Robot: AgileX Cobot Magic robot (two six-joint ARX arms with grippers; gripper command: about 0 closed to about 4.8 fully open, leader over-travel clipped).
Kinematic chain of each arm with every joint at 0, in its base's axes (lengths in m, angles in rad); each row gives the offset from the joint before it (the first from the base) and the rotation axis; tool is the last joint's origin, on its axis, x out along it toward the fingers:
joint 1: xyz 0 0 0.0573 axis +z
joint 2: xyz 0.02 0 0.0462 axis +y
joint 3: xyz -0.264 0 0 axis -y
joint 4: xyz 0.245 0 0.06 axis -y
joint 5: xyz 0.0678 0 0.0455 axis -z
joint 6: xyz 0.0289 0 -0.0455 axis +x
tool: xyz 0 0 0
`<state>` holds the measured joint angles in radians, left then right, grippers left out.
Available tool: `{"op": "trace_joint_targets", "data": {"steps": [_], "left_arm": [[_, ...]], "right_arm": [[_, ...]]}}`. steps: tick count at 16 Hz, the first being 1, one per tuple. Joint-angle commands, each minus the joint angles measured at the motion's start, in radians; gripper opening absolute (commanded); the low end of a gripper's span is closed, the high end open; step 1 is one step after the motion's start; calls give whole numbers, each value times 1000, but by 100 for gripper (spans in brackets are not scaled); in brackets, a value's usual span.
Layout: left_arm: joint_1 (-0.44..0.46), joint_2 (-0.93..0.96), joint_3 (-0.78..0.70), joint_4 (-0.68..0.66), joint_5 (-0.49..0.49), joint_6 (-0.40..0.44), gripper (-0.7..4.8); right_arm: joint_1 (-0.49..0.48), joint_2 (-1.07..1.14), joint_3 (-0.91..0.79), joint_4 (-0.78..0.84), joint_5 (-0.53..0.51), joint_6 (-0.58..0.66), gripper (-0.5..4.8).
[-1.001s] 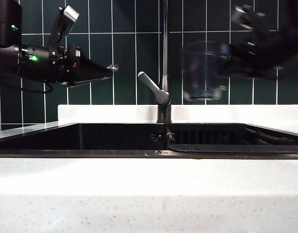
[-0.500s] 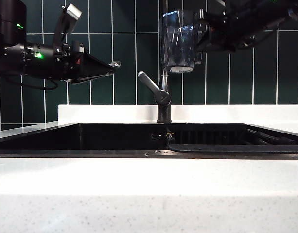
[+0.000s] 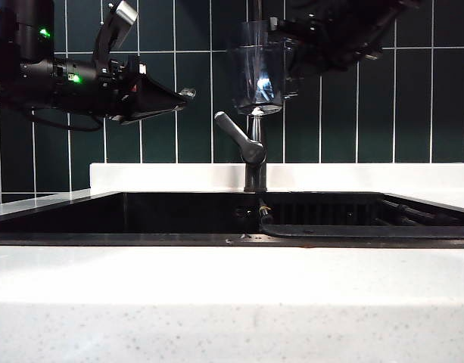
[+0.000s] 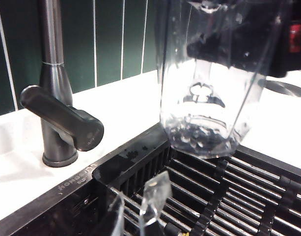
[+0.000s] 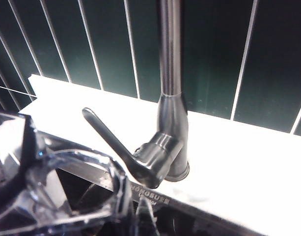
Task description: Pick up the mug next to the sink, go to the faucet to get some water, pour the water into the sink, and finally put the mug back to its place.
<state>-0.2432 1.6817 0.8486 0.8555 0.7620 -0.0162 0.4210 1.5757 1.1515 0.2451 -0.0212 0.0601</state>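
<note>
Above the black sink (image 3: 179,215), just in front of the faucet (image 3: 253,151) pipe, hanging upright in the right gripper (image 3: 296,49): the glass mug (image 3: 257,68), clamped by jaws closing on its handle from the side away from the left arm. Looking clear and colourless, with faceted, angular walls tapering slightly to a thick base, catching a bright glint in the exterior view. Sitting directly over the grey lever handle (image 3: 235,136), base just above it, apart from it. Showing in the left wrist view as a tall transparent vessel (image 4: 211,83) with droplets or bubbles gathering at the bottom, the ribbed dark rack (image 4: 229,196) lying beneath it and the dark gripper body visible through the glass. Appearing in the right wrist view as a clear looped handle and part of the faceted body close to the camera, with the faucet (image 5: 170,98) and its angled lever (image 5: 118,147) standing beyond on the white speckled counter (image 5: 248,172).

Off to the other side of the pipe, hovering level in front of the dark green tiles: the left gripper (image 3: 182,97), pointing toward the mug, well apart from it and gripping nothing. Translucent fingertips (image 4: 157,191) standing slightly parted, a narrow gap showing between them in the left wrist view.
</note>
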Motion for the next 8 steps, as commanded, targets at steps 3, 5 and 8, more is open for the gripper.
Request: {"op": "trace_joint_targets", "data": {"steps": [3, 5, 8], "left_arm": [[1, -3, 5, 9, -3, 9, 52], [1, -3, 12, 6, -3, 21, 52], [1, 3, 36, -9, -2, 21, 52]], "right_arm": [[22, -6, 64, 23, 45, 27, -9], [28, -5, 89, 14, 44, 40, -9], [37, 0, 113, 13, 45, 56, -9]]}}
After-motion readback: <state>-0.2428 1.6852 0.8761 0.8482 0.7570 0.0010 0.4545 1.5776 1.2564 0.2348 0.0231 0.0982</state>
